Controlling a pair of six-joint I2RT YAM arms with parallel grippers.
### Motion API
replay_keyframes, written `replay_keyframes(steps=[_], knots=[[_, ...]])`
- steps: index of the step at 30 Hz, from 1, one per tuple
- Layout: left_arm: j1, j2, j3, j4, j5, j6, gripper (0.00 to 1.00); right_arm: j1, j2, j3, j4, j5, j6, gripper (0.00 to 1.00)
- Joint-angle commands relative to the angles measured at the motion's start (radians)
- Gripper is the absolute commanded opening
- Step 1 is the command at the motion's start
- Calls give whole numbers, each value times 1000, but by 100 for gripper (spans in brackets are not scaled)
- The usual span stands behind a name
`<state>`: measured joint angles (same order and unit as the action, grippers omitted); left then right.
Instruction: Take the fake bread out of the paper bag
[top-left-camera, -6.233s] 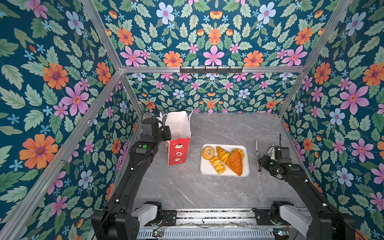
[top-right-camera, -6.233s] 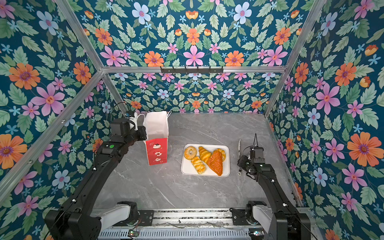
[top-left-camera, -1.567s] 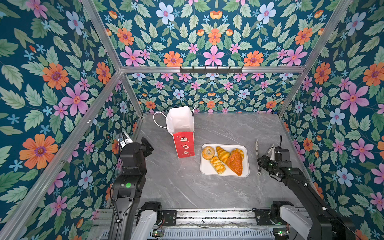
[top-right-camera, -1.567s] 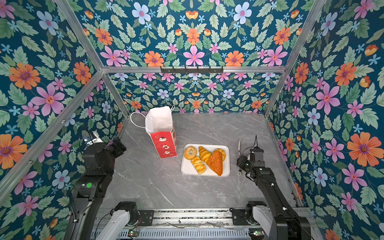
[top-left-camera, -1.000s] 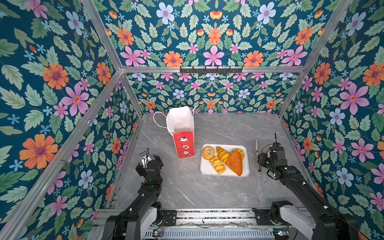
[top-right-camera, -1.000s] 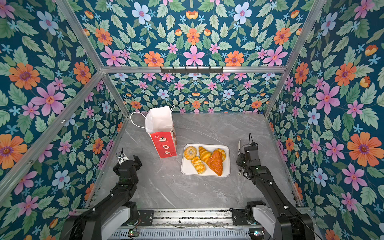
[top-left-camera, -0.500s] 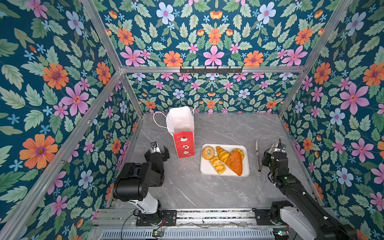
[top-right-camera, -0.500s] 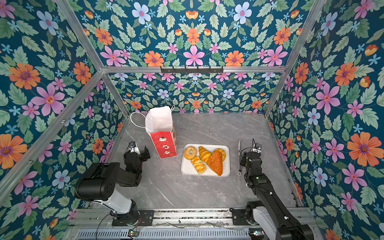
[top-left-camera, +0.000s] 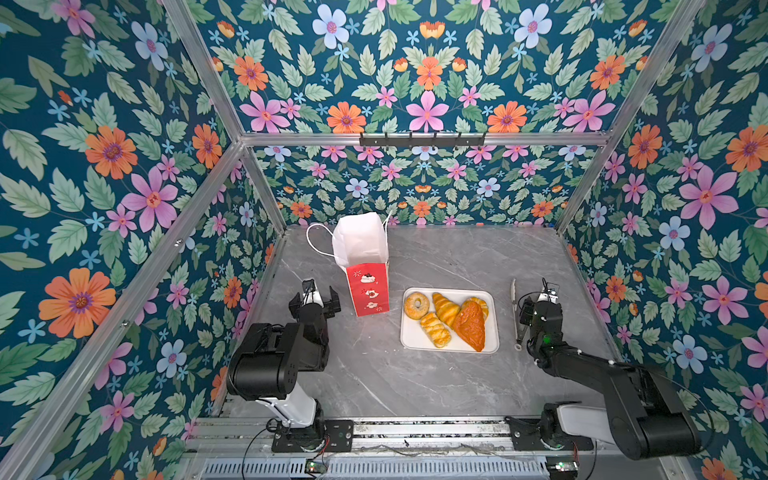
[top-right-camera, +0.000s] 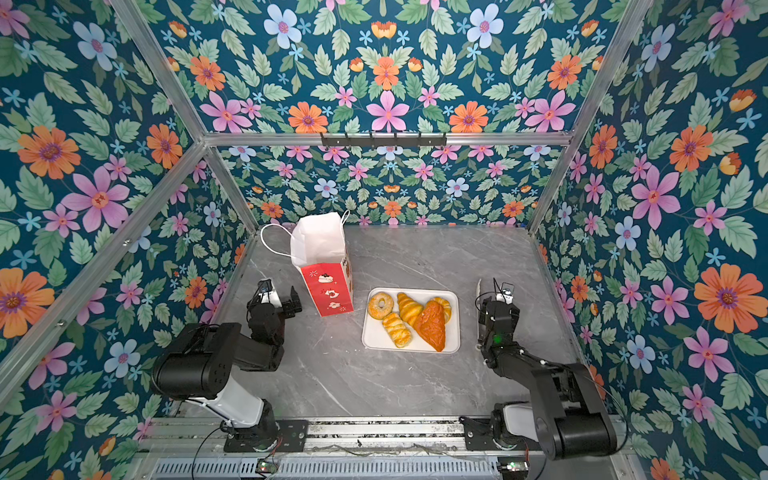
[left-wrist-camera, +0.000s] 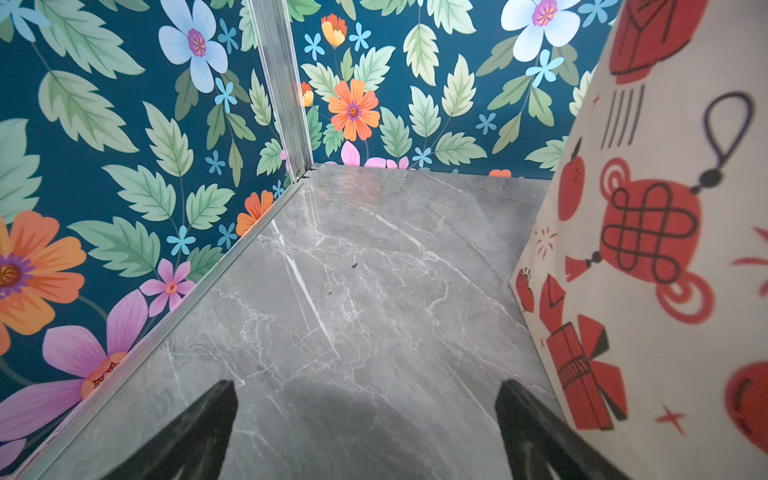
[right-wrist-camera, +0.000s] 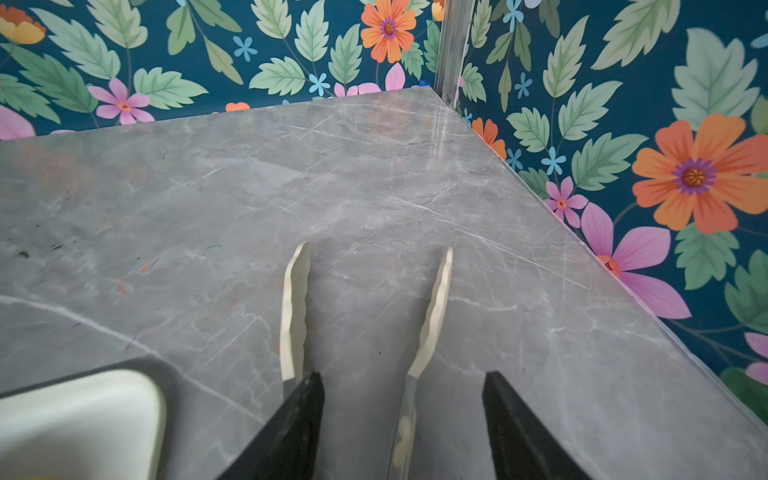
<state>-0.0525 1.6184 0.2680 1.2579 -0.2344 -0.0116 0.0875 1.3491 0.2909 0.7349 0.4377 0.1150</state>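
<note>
1. Right wrist: right claw (right-wrist-camera: 402, 376) spread, low over the table (right-wrist-camera: 208, 187), the tongs (right-wrist-camera: 295, 299) lying between its jaws; one jaw overlaps a tong arm, the other stands clear, so I judge nothing clamped; a tray (right-wrist-camera: 83, 415) corner sits beside.
2. Left wrist: left claw (left-wrist-camera: 366, 386) wide apart and empty; the bag (left-wrist-camera: 648, 249) just beside one jaw, untouched.
3. Both top views: bag upright at back left; bread (top-left-camera: 446, 318) all on the tray, none showing in the bag's mouth; task looks unfinished.
4. Step in hand, by my judgement: taking up the tongs; line the right claw up over them before closing; draw the left claw away from the bag so it does not tip.
</note>
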Motion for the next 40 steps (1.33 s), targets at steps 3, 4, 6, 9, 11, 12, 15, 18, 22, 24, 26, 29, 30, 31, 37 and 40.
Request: replay_keyframes(steps=[3,4,6,9,11,12,15,18,22,24,26,29,30,31,37,40], knots=[[1,-1,0,37,5,11,100,1,47,58,58,-6,-32,61],[0,0,1,36,5,11,100,1,43,56,57,-27,-35,61],[1,0,1,36,6,12,100,-1,45,53,63,-34,-38,61],[0,-1,0,37,5,11,100,-4,45,51,67,-45,-38,61],[0,-1,2,37,4,11,100,-6,46,51,67,-54,-39,62],[0,-1,1,36,6,12,100,-9,47,51,66,-70,-40,63],[0,-1,1,36,5,11,100,-69,63,23,84,-215,-10,67],[0,-1,1,37,5,12,100,-78,63,-4,141,-219,-9,76],[0,0,1,36,3,12,100,-86,80,-13,184,-219,-3,88],[0,-1,0,37,5,12,100,-84,105,-18,260,-217,-23,99],[0,-1,1,37,5,12,100,-87,89,-13,204,-222,-7,99],[0,0,1,36,4,12,100,-87,80,-10,179,-220,-6,99],[0,0,2,35,5,12,100,-86,91,-12,202,-221,-10,99],[0,1,3,34,5,12,100,-86,102,-16,236,-219,-15,99],[3,3,10,19,16,6,100,-86,90,0,181,-217,-9,99],[4,1,3,32,12,12,100,-87,90,-2,181,-215,-10,99]])
